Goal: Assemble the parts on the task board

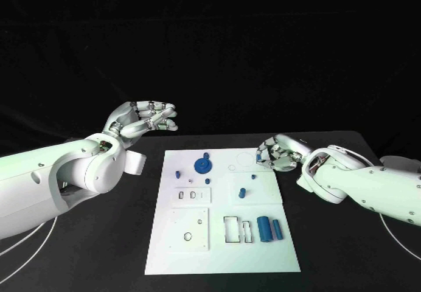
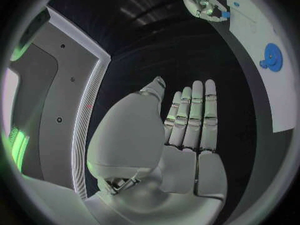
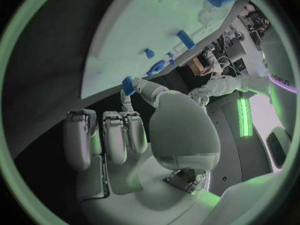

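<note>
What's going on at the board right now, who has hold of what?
The right hand sits at the far right edge of the white task board and pinches a small blue part at its fingertips. The left hand is off the board's far left corner, holding nothing. On the board lie a blue gear and two blue cylinders, among smaller pieces.

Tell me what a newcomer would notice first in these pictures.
First the white task board in the middle of the black table, scattered with small blue parts, the largest a thick blue cylinder near its near right corner. Then the right robot hand at the board's far right corner, pinching a small blue part at its fingertips. The left robot hand hangs raised beyond the board's left side, holding nothing.
</note>
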Controlling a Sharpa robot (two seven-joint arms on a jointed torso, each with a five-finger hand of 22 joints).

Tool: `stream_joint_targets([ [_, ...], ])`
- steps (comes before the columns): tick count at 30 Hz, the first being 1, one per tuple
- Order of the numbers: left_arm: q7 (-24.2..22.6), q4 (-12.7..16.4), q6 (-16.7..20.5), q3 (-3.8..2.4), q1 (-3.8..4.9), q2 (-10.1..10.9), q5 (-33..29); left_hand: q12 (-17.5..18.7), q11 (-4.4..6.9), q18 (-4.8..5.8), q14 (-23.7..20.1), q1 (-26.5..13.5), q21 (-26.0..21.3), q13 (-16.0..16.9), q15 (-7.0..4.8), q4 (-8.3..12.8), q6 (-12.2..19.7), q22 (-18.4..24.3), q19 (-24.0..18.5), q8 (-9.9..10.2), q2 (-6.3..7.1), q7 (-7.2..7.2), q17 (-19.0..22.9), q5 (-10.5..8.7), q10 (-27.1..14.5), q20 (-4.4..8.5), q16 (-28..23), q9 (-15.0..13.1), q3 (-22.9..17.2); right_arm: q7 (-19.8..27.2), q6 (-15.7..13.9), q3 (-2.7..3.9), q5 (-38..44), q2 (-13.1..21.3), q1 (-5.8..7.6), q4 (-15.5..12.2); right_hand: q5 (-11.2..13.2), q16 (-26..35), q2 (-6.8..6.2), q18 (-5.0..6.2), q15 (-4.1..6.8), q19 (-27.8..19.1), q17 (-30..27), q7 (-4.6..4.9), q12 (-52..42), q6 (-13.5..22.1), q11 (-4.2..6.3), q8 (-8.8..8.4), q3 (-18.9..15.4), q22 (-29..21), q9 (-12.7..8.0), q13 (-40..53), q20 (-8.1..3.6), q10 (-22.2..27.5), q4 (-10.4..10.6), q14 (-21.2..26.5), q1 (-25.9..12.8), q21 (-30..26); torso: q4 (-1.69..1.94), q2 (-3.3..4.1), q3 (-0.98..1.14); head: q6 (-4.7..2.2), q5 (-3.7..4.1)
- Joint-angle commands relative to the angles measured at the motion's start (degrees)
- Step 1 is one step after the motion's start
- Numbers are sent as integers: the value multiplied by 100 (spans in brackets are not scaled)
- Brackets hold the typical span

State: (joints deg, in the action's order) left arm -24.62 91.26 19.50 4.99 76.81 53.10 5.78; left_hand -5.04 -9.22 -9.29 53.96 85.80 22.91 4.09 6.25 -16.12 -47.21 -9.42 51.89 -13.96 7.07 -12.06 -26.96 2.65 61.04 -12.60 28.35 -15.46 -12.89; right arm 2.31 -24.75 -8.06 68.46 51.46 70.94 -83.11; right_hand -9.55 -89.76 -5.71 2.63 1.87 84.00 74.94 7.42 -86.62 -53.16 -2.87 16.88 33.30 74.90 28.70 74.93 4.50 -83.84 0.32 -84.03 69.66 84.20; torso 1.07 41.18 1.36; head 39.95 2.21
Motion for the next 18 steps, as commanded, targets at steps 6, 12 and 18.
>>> stream_joint_targets([
  [6,-38,-40,-68,1,3,-46,-17,31,5,-119,31,33,-27,4,3,-11,-10,6,-6,38,-32,-23,6,20,38,-6,-36,-10,29,-1268,-524,3,605,-249,66,-639,-32,-8,68,-79,-24,158,1452,-16,28,-11,29,18,35,884,104,1138,-5,-346,-5,-585,-10,-32,0,-44,-37,10,-26],
  [12,-36,-100,-67,3,3,-106,-23,31,5,-119,31,33,-27,4,3,-11,-10,6,-6,38,-32,-23,6,20,38,-6,-36,-10,29,-1599,-526,-16,966,-634,52,-857,-45,-3,65,-76,-30,150,1436,-9,29,5,23,5,36,873,104,1138,-1,-346,-2,-582,-26,-44,8,-62,-52,90,-127],
  [18,-38,-147,-62,3,4,-177,-33,32,5,-119,35,33,-27,4,4,-11,-10,8,-3,38,-32,-23,7,20,39,-6,-40,-10,29,-1758,-470,-55,1266,-1020,-26,-906,-53,-3,61,-74,-32,146,1435,-6,32,10,21,1,36,868,104,1135,1,-343,-2,-581,-32,-49,9,-53,-57,110,-161],
])
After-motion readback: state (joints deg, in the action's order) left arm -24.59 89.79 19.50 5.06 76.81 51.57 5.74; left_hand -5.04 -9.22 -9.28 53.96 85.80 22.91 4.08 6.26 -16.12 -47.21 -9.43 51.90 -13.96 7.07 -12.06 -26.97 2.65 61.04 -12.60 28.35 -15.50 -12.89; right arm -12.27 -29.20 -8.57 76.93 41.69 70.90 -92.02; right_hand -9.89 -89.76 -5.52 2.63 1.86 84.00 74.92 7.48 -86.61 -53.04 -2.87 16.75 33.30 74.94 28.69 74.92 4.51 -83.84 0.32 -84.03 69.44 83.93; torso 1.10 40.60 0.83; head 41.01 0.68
